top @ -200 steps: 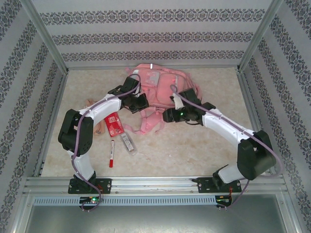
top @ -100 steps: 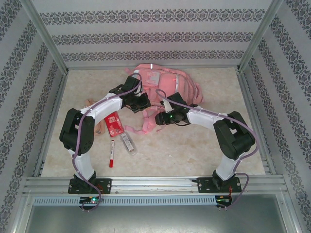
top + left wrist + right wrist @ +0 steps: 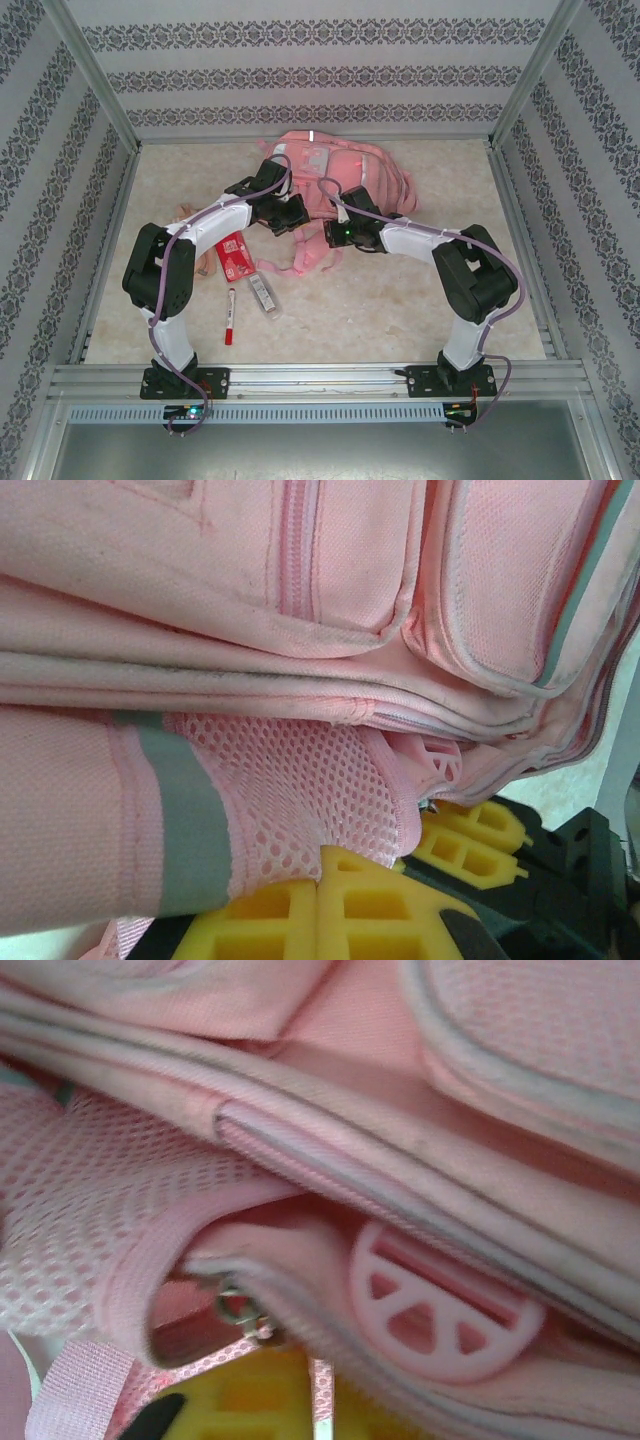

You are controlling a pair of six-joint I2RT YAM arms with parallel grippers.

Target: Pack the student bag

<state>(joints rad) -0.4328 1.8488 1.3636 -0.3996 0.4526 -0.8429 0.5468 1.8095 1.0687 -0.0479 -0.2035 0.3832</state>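
Note:
The pink student bag (image 3: 335, 165) lies at the back of the table with its straps toward me. My left gripper (image 3: 290, 215) is at the bag's near left edge. In the left wrist view its yellow pads (image 3: 260, 915) are shut on the bag's pink mesh pocket edge (image 3: 330, 790). My right gripper (image 3: 333, 236) is at the bag's near edge, close beside the left one. It is nearly shut and still closing below the metal slider (image 3: 240, 1315). A round pink pull tab (image 3: 440, 1310) hangs just to the right.
A red packet (image 3: 235, 257), a red marker (image 3: 230, 315) and a slim clear case (image 3: 265, 295) lie on the table left of centre, near the left arm. A peach-coloured item (image 3: 203, 262) sits partly under that arm. Metal frame rails (image 3: 320, 375) edge the table.
The right arm has swung left and forward to the bag's near edge, and its gripper has gone from open to nearly shut. The left arm has stayed put.

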